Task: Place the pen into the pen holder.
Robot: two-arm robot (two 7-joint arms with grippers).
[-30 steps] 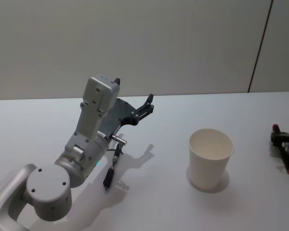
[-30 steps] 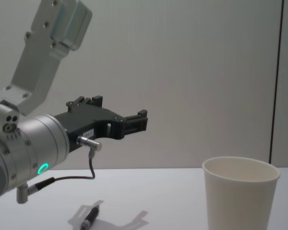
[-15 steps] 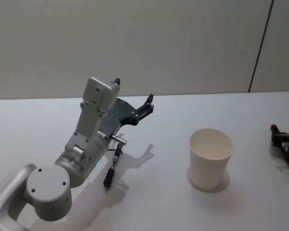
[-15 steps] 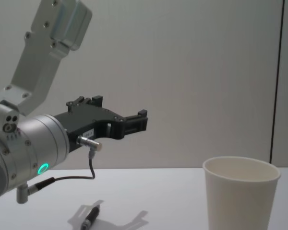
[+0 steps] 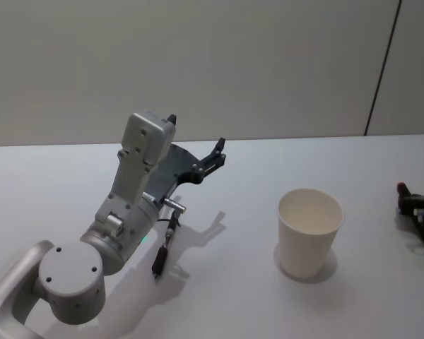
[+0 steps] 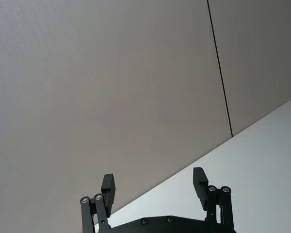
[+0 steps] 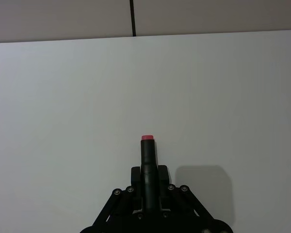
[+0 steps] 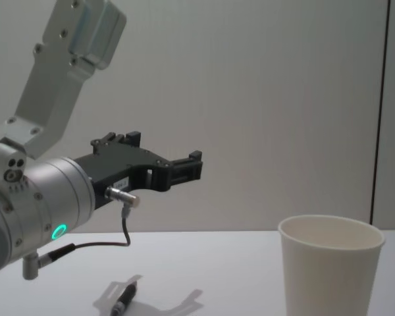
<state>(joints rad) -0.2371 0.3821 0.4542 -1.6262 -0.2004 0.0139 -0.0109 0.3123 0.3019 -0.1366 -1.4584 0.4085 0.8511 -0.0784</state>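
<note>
Only partly in frame, the right gripper [image 5: 415, 206] is cut off at the head view's right edge. Its wrist view shows the fingers clamped on the pen [image 7: 148, 154], a black barrel whose red end points out over bare white table [image 5: 233, 304]. The pen holder [image 5: 309, 233] stands upright right of centre, with open surface all around it and well apart from both arms. The left gripper [image 6: 154, 183] hangs raised on the left, its fingers spread and empty. A small dark object [image 8: 124, 299] on the table beneath it is hard to identify.
</note>
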